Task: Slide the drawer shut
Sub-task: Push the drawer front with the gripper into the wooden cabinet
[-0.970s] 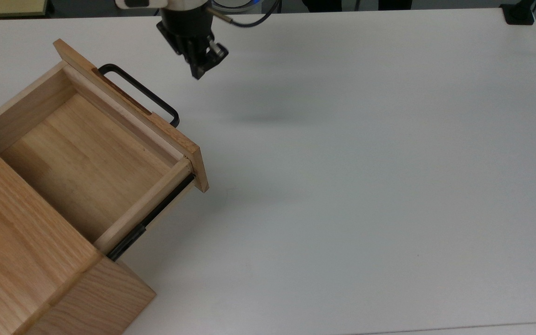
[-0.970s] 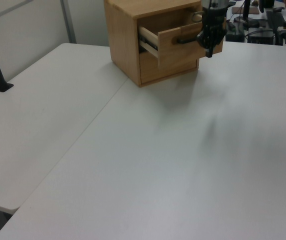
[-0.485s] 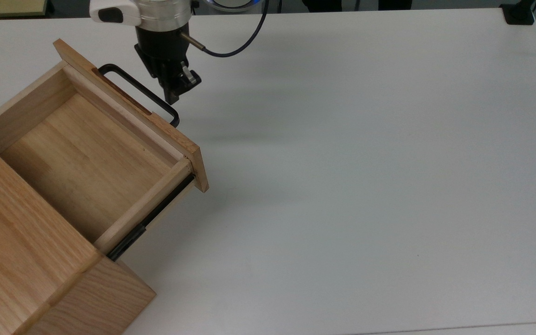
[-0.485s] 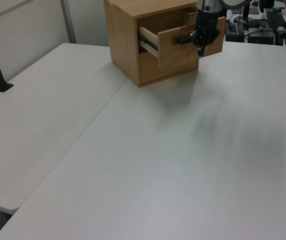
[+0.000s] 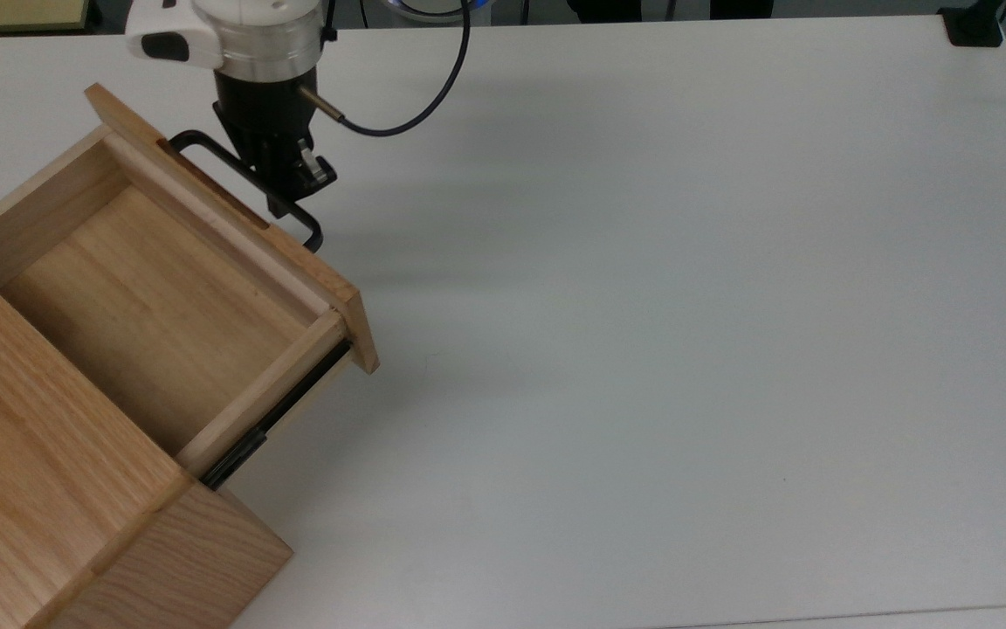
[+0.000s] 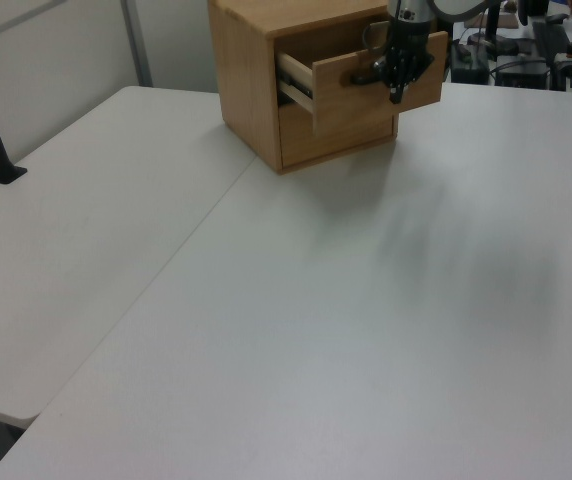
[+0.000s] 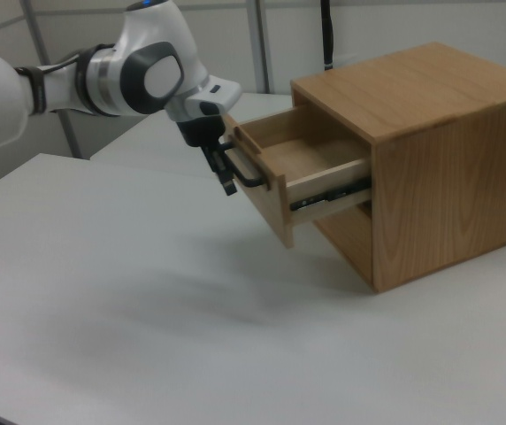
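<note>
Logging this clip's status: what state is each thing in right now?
drawer: open, pulled well out of the cabinet, nothing inside.
handle: pincer against it from the front.
pincer: at the handle; shut, holding nothing.
cabinet: upright on the table.

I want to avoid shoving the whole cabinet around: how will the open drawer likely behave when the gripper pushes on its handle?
The drawer rides on black side rails, so it should probably slide straight in. Its bar handle and wood front look stiff. The cabinet looks bulky, so it will likely stay put.
</note>
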